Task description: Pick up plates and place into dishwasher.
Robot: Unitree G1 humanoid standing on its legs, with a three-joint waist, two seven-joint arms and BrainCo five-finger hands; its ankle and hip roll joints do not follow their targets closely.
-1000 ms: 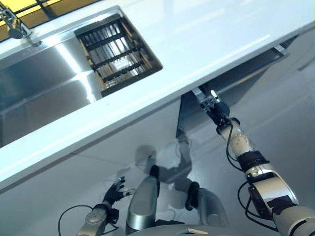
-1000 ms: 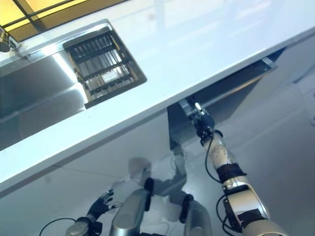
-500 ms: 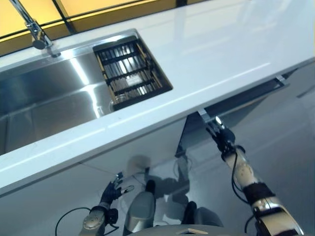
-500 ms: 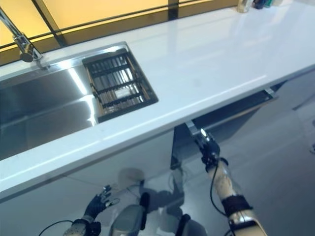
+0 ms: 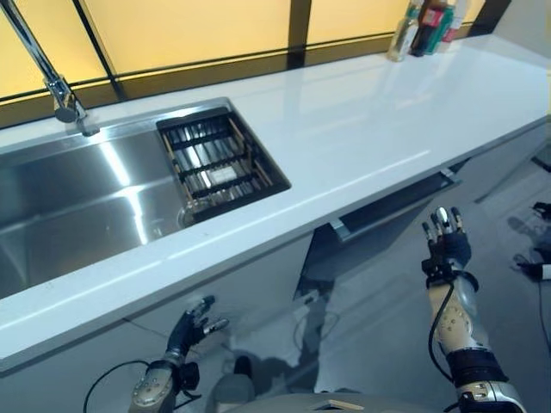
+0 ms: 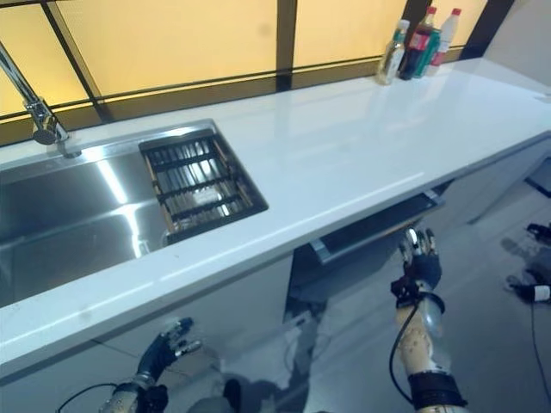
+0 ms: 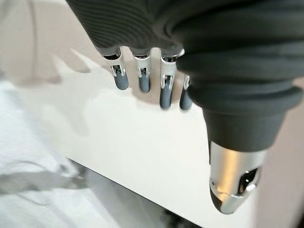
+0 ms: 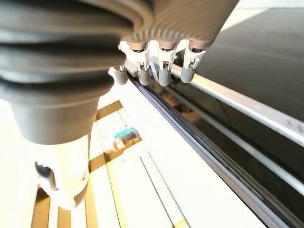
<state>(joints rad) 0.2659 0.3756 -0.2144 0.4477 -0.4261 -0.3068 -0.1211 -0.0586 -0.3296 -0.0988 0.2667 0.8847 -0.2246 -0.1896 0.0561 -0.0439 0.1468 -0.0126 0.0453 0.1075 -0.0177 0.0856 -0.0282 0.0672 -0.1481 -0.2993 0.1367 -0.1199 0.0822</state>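
The dishwasher door (image 5: 362,245) hangs ajar under the white counter (image 5: 362,129), with a dark gap along its top edge. My right hand (image 5: 446,245) is raised just right of that edge, open, fingers straight and spread, holding nothing. In the right wrist view its fingers (image 8: 161,71) point at the door's silver bar handle (image 8: 228,102) from close by, not closed round it. My left hand (image 5: 188,325) hangs low in front of the cabinet below the sink, open and empty, its fingers (image 7: 142,80) relaxed.
A steel sink (image 5: 69,198) is set in the counter at left, with a dark slatted rack (image 5: 219,168) at its right end and a faucet (image 5: 52,82) behind. Bottles (image 6: 417,39) stand at the counter's back right. Small dark items (image 6: 529,288) lie on the floor far right.
The camera has tilted up, bringing the window and bottles into view. My right hand has come off the dishwasher door's top corner and moved right, its fingers now straight.
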